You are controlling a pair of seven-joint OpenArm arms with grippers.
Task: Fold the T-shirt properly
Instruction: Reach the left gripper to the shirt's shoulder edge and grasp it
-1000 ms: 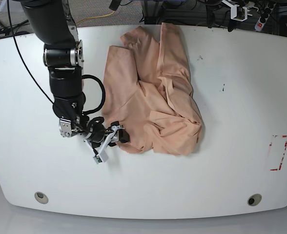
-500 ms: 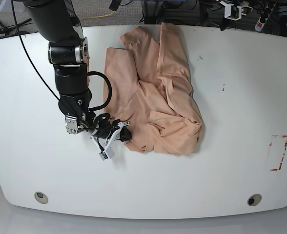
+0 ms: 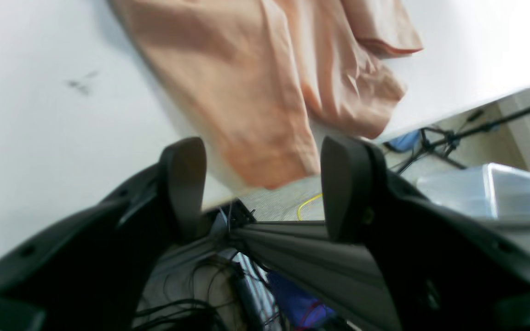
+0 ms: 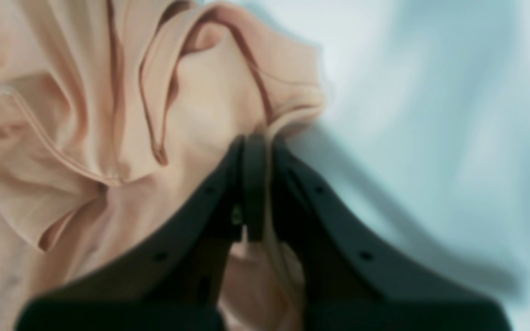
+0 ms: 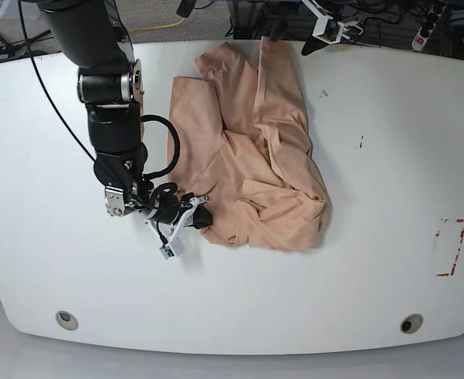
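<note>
Now right fingers clamped on shirt hem at near-left edge; left fingers apart, off counter; cloth soft, limp: grip hems

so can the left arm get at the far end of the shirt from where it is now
Probably yes. The left gripper hangs open just past the table's far edge, and the T-shirt drapes over that edge right ahead of it, with nothing between.

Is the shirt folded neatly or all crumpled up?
Crumpled. The shirt lies in a bunched heap with overlapping wrinkled layers on the table, and the right gripper pinches its near edge.
</note>
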